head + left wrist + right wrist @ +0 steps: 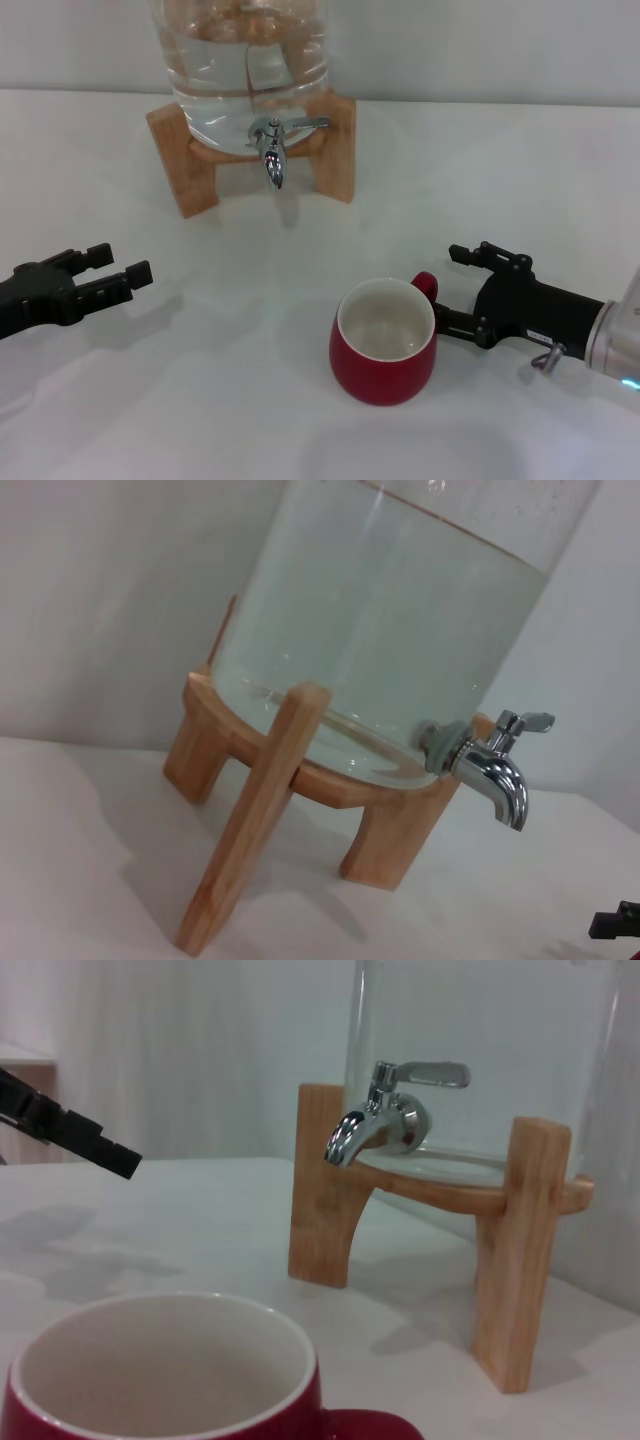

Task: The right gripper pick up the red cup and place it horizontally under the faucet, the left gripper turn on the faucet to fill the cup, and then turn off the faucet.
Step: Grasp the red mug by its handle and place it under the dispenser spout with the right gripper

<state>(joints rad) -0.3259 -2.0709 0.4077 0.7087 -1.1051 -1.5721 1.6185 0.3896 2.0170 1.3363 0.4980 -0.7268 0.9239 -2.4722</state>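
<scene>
Squat red ceramic cup [384, 344] with cream-white inside stands upright on the white counter [230, 400], mouth up, small loop handle turned toward the right gripper [456, 287]. That black two-fingered gripper on its white arm lies low over the counter, jaws apart; the handle sits just in front of the gap between them, one finger reaching toward the cup's side, the other angled away past the handle. Whether metal touches ceramic cannot be told. From the right wrist view, the cup rim [160, 1360] fills the near foreground, directly ahead of the jaws. Left gripper [122, 270], black and unlabelled, hovers low on the other side of the counter, jaws apart and holding nothing, well apart from the cup and pointed inward. Beyond both sets of jaws, at the far edge of the counter, a clear water-filled jar [245, 60] sits on a light wooden stand [185, 160]. The small shiny chrome faucet [273, 150] projects from the jar's base, spout down, flat lever handle lying level above it; the cup is well short of the spout.
</scene>
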